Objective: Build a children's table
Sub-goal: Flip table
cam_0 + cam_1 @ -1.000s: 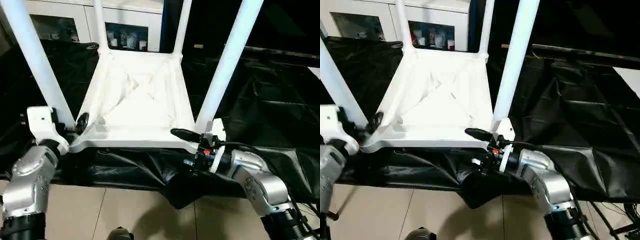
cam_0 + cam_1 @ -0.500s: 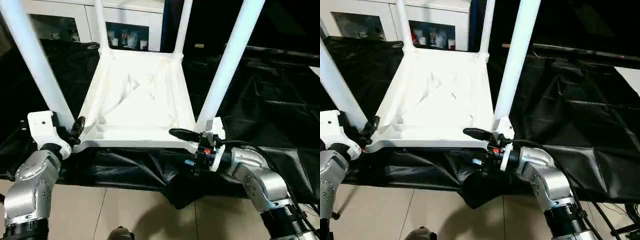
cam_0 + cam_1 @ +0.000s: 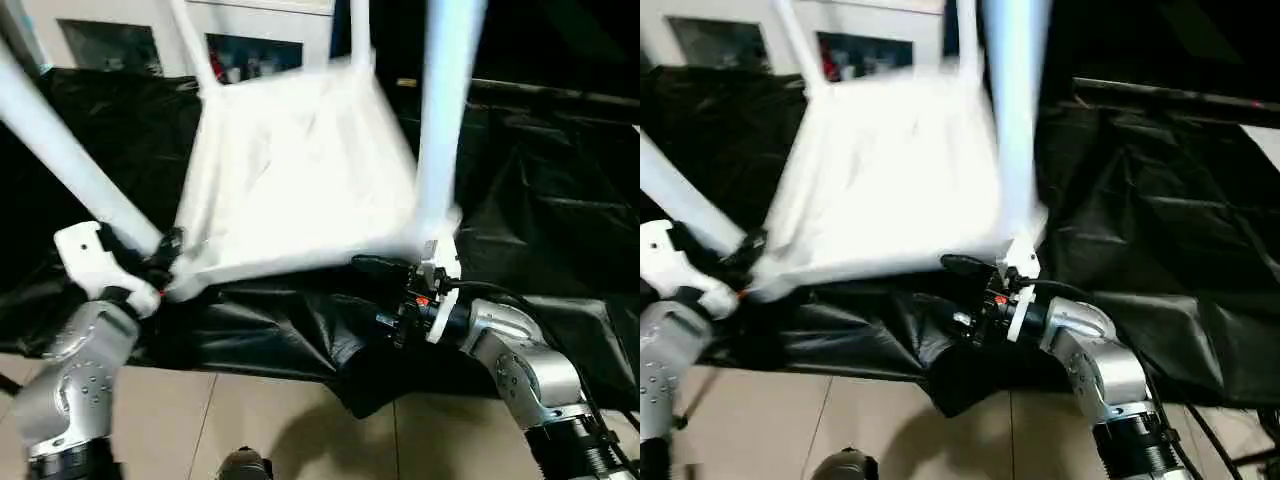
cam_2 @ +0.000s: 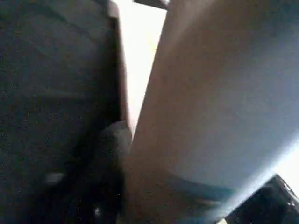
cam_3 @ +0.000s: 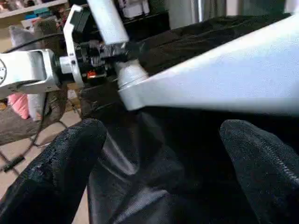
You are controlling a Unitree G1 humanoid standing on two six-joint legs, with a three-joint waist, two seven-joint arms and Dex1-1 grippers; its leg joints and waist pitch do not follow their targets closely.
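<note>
All four legs stand in the corner sockets of the upside-down children's table (image 3: pixel 300 170), so the fitting looks done. The step in hand seems to be handling the assembled piece: swivelling it flat on the sheet, still upside down, with the left gripper at the near-left leg. The tabletop and legs are blurred in both head views, which suggests it is in motion.

It sits on a black sheet (image 3: pixel 540 190) covering the work surface, its near edge at the sheet's front, between the two arms. The near-left leg (image 3: pixel 70 160) leans out to the left. The near-right leg (image 3: pixel 445 110) rises nearly straight up.

The left gripper (image 3: pixel 160 262) is at the near-left corner, right at the foot of that leg. The left wrist view is filled by the white tube, so the gripper is hard against it, but I cannot tell whether its fingers are closed around anything.

The right gripper (image 3: pixel 385 268) lies just under the near-right corner. In the right wrist view its two black fingers (image 5: pixel 70 158) are spread wide with the white edge (image 5: pixel 219 88) crossing beyond them, and nothing is clamped.

The next move is for the left gripper to keep turning the table level on the sheet while the right stays open. The legs are long and make the piece top-heavy, so the turn needs to stay level, or it may swing or slip off the sheet.

The piece is white plastic with a recessed underside and slim round legs.
</note>
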